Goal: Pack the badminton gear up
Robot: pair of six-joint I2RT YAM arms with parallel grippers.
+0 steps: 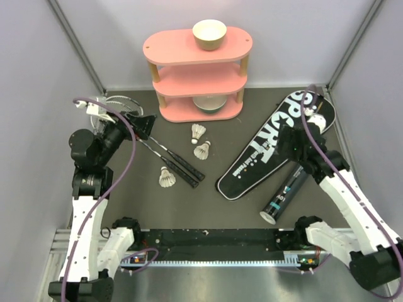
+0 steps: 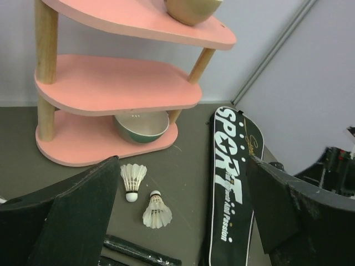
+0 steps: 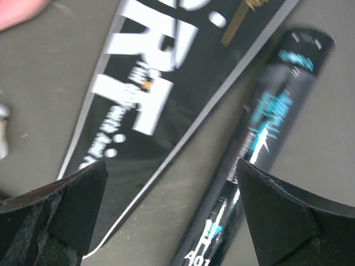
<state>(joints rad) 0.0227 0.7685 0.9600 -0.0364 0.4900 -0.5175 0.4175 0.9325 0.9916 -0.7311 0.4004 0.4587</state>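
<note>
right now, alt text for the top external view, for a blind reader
Two rackets, three shuttlecocks, a black SPORT bag and a black tube lie loose on a dark table between two robot arms. A pink shelf holding two bowls stands behind.

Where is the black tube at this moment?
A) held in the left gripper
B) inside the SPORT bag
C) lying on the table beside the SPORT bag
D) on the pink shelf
C: the black tube lies flat on the table alongside the SPORT bag, outside it.
</note>
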